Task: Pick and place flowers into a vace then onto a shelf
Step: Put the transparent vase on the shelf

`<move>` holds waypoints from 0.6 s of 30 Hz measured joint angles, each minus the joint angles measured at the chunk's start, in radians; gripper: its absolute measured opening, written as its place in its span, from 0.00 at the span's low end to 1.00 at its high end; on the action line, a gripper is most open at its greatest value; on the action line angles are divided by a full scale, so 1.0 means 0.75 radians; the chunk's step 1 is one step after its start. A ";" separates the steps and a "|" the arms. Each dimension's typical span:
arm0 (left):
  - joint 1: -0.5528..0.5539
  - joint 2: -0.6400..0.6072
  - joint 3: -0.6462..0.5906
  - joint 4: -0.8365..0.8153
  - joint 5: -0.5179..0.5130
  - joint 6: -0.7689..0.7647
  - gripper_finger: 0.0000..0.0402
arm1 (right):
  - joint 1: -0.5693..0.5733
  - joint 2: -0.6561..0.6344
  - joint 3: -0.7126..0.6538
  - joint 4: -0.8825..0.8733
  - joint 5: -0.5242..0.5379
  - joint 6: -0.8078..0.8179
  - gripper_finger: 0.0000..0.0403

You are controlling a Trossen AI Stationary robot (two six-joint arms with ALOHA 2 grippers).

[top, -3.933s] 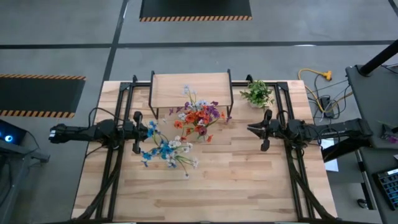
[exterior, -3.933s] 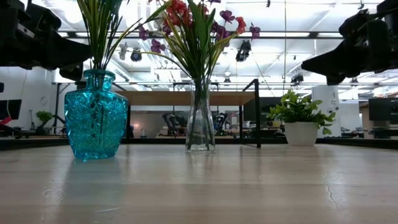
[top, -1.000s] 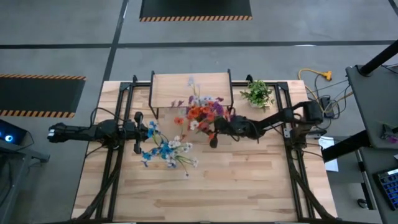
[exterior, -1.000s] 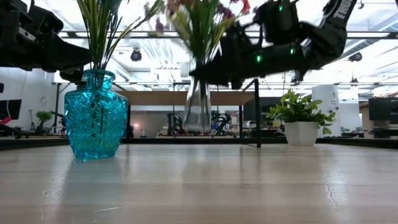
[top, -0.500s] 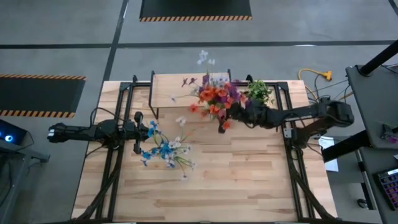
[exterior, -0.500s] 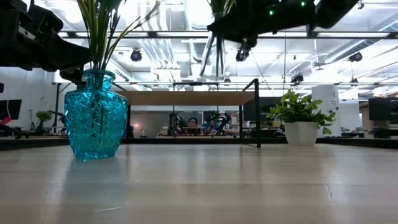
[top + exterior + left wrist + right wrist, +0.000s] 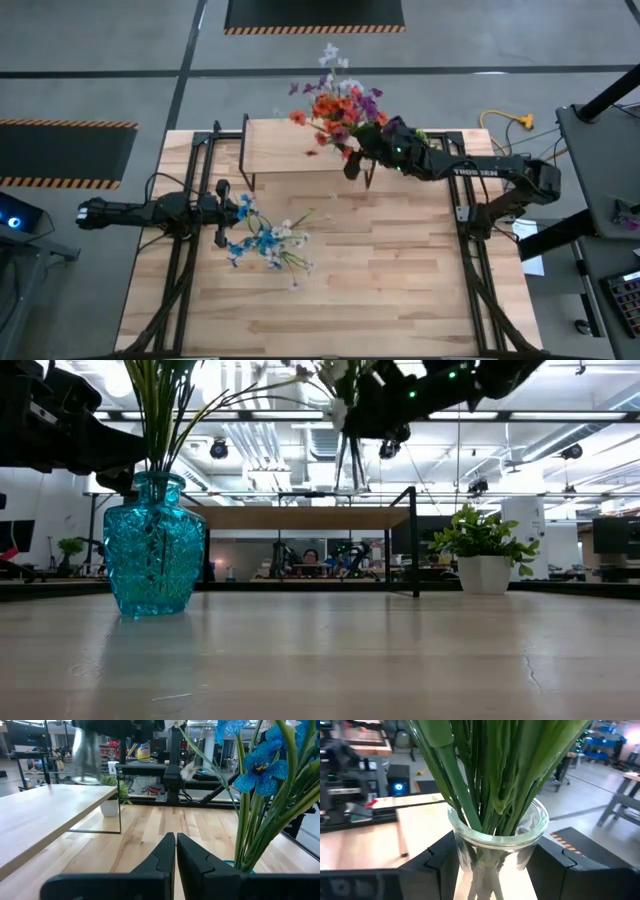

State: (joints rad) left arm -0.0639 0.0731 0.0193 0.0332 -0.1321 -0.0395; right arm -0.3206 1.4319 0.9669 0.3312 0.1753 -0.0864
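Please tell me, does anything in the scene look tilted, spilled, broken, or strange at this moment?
Nothing looks spilled or broken. The clear vase with orange and purple flowers hangs in the air above the shelf, held by the right end effector. The blue vase stands upright.

Right gripper (image 7: 362, 160) lifts flowers (image 7: 335, 100) — seemingly over shelf (image 7: 285, 146).

grey floor (image 7: 120, 60), striped black mats (image 7: 314, 14)
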 joint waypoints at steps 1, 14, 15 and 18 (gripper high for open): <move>0.000 0.000 0.000 -0.001 0.000 0.000 0.00 | -0.016 0.012 0.016 -0.007 0.000 0.000 0.44; 0.000 0.000 0.000 0.000 0.000 0.000 0.00 | -0.173 0.075 -0.007 0.001 -0.137 0.089 0.45; 0.000 0.000 0.000 0.000 0.000 0.000 0.00 | -0.174 0.075 -0.007 0.002 -0.137 0.087 0.45; 0.000 0.000 0.001 0.000 0.000 0.000 0.00 | -0.173 0.074 -0.007 0.002 -0.139 0.080 0.45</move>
State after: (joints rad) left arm -0.0639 0.0731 0.0196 0.0330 -0.1322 -0.0395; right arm -0.4507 1.4876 0.9618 0.3328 0.0708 -0.0267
